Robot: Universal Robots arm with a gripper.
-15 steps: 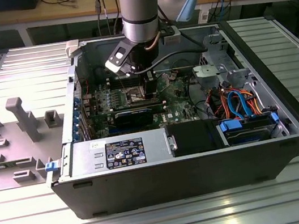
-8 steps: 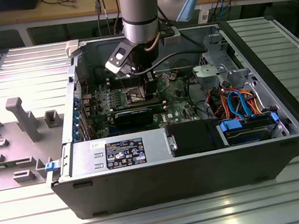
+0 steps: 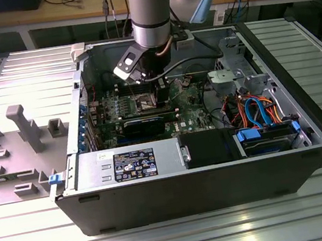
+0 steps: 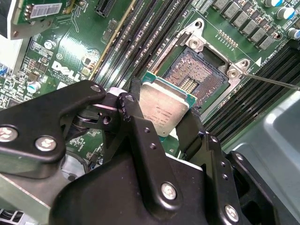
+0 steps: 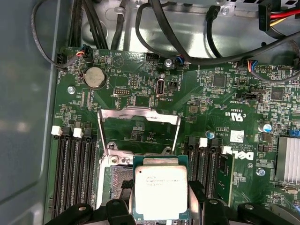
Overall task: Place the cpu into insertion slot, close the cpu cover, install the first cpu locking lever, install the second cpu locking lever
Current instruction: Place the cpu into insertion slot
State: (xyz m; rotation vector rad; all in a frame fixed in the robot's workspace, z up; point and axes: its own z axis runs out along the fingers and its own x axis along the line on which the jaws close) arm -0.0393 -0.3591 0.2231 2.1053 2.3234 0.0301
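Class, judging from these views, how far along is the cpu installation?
Done: nothing yet; the insertion slot is bare, pins showing, and the cpu cover is swung open. In hand: the gripper, jaws part open, holds the cpu over the slot. Left: seating it, closing the cover, both levers.

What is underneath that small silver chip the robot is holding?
The open insertion slot, its grid of fine contacts bare. In the second wrist view the cpu hangs over one edge, so that part of the slot is hidden.
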